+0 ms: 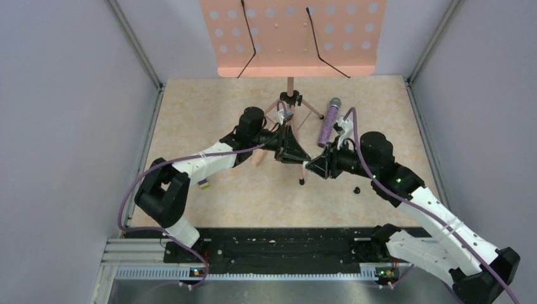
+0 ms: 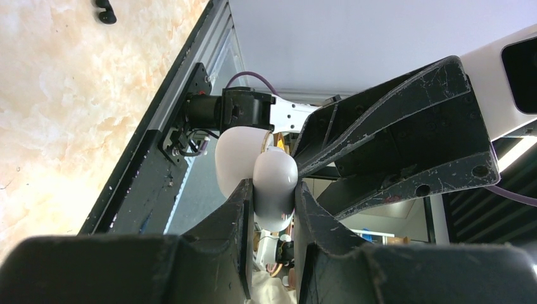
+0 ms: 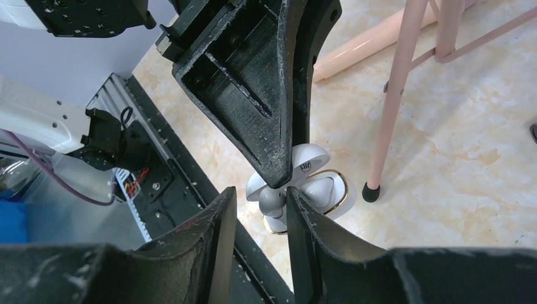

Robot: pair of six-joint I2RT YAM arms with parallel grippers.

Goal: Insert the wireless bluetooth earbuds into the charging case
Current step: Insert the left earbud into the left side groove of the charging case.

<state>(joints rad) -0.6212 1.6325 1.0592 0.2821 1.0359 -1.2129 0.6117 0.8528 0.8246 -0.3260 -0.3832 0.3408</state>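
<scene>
The charging case point(image 3: 339, 201) is white with a gold rim, and its lid point(image 3: 311, 157) is open. My left gripper point(image 2: 273, 185) is shut on the case point(image 2: 273, 199) and holds it in the air above the table. One white earbud point(image 3: 322, 188) sits in the case. A second earbud point(image 3: 271, 201) sits at the case's near side, between the fingertips of my right gripper point(image 3: 263, 193). Those jaws stand slightly apart, with a gap on the left of the bud. In the top view both grippers meet tip to tip point(image 1: 305, 166) and hide the case.
A pink music stand point(image 1: 291, 38) stands at the back, and one leg's black foot point(image 3: 370, 192) is just right of the case in the right wrist view. A glittery purple microphone point(image 1: 329, 120) lies behind my right arm. A small black piece point(image 1: 356, 189) and a small cube point(image 1: 203, 183) lie on the table.
</scene>
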